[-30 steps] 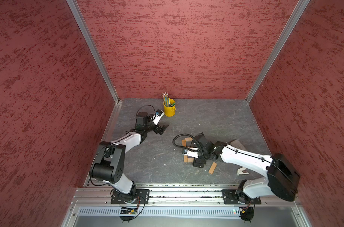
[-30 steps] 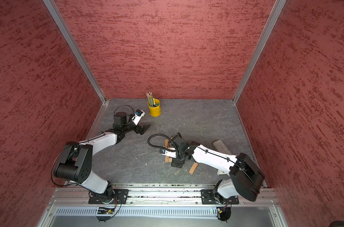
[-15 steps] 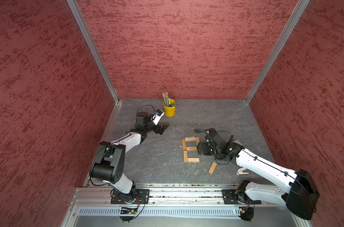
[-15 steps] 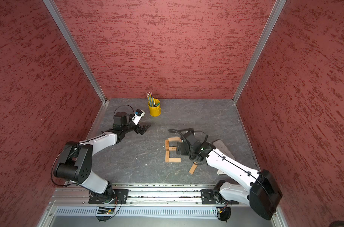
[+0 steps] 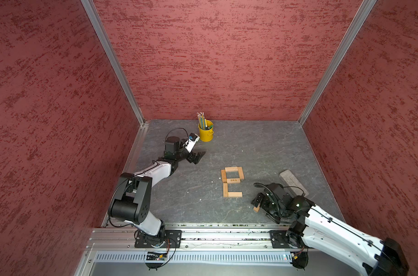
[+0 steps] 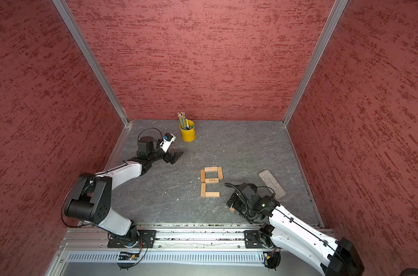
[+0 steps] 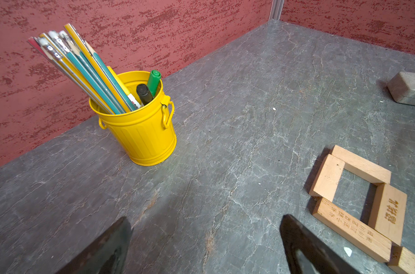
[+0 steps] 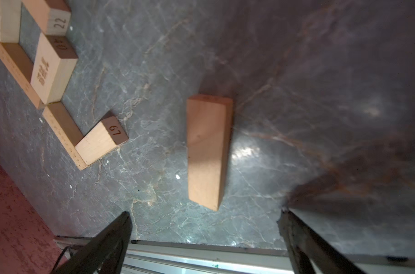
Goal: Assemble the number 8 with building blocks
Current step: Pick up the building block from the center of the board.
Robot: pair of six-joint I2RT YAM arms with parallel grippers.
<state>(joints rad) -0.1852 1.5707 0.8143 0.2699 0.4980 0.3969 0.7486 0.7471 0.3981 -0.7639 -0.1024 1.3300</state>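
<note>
Several tan building blocks lie in a partial number 8 (image 5: 233, 181) (image 6: 212, 181) mid-table: a closed upper square, plus a left bar and a bottom bar below it. The lower right side is open. One loose block (image 8: 207, 151) lies flat near the front edge, mostly hidden under my right gripper (image 5: 257, 203) in both top views. That gripper (image 8: 205, 213) hovers open over the block's near end and holds nothing. My left gripper (image 5: 198, 156) (image 7: 205, 237) rests open and empty at the back left, away from the blocks (image 7: 353, 225).
A yellow cup of pencils and markers (image 5: 206, 133) (image 7: 140, 137) stands at the back, near my left gripper. A grey oblong case (image 5: 293, 182) (image 6: 271, 183) lies right of the figure, behind my right arm. The metal front rail (image 8: 201, 256) runs just below the loose block.
My right arm pulled away from the figure, right and toward the front, and now hangs over the loose block. The laid blocks are uncovered. The left arm stayed still.
</note>
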